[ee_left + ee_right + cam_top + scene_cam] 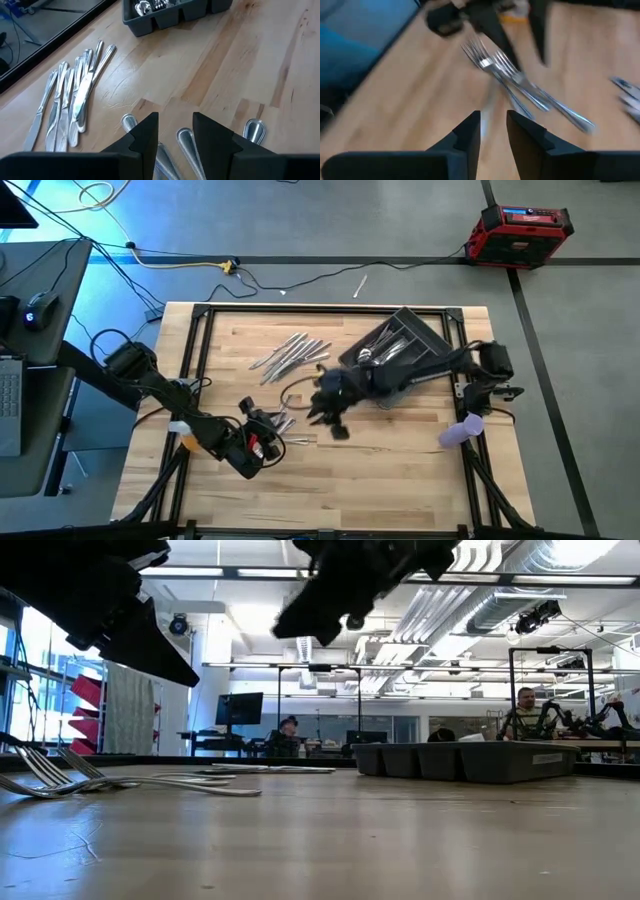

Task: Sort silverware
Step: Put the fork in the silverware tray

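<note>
Several knives (pixel 290 355) lie side by side at the table's far middle, also seen in the left wrist view (pixel 70 105). A few forks (pixel 520 85) lie in a loose bunch near the table's middle (pixel 280 423), tines up in the low view (pixel 90 778). The dark grey tray (pixel 400 345) at the far right holds more silverware (pixel 147 6). My left gripper (pixel 175 132) hovers open over the fork handles' ends (pixel 185 137). My right gripper (pixel 493 130) hangs above the table (pixel 333 425) just right of the forks, its fingers a little apart with nothing between them.
The right arm reaches over the tray's near corner (pixel 385 385). A pale purple object (pixel 462 430) sits at the table's right edge. A black frame (pixel 200 350) borders the tabletop. Bare wood (pixel 380 480) lies along the near side. People (pixel 525 705) sit beyond the table.
</note>
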